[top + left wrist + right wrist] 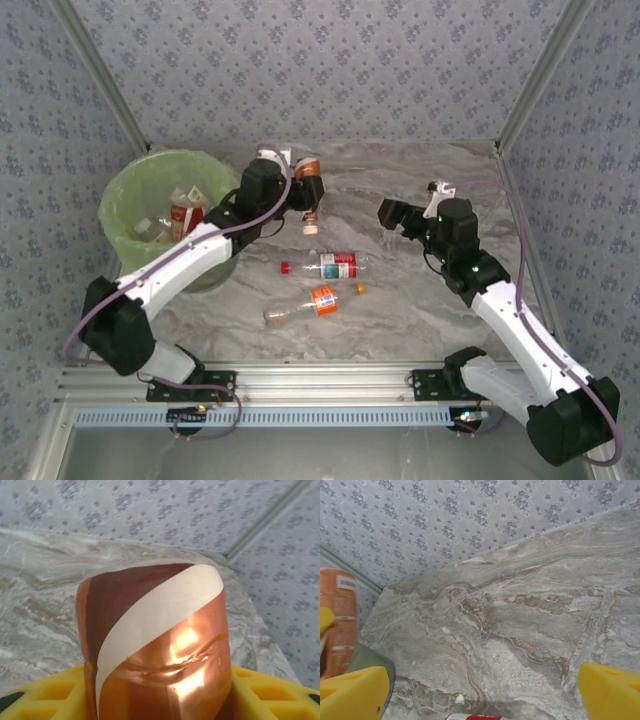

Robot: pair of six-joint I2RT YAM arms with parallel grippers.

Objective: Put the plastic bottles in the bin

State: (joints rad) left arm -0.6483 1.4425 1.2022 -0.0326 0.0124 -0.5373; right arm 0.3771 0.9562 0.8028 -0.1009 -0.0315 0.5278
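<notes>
My left end effector (300, 188) is pinching a brown bottle (155, 645) across its body, holding it off the worktop (520, 620) just to the right of the bin (118, 195). In the left wrist view the thin wall has creased between the yellow fingers (45, 692). I judge the bottle to be light and soft, so more squeeze would only crumple it. The glossy label also looks slippery. Mid-body is a fair hold, though the wall should be stiffer nearer the shoulder. My right end effector (392, 214) is spread wide and carries nothing, hovering over bare worktop.

Two more bottles lie on their sides between the arms: a clear bottle with a red label (335, 265) and, nearer me, a clear bottle with an orange label (312, 301). Round and lying down, they will likely roll if nudged, so I'd take each across the labelled middle.

The worktop is smooth and marble-patterned, and probably offers little grip. The bin is lined with a light-green bag, already has bottles in it, and is wide-mouthed. Patterned walls (330, 70) close in on three sides, with metal posts (110, 90) at the back corners, so room beyond the bin is tight.
</notes>
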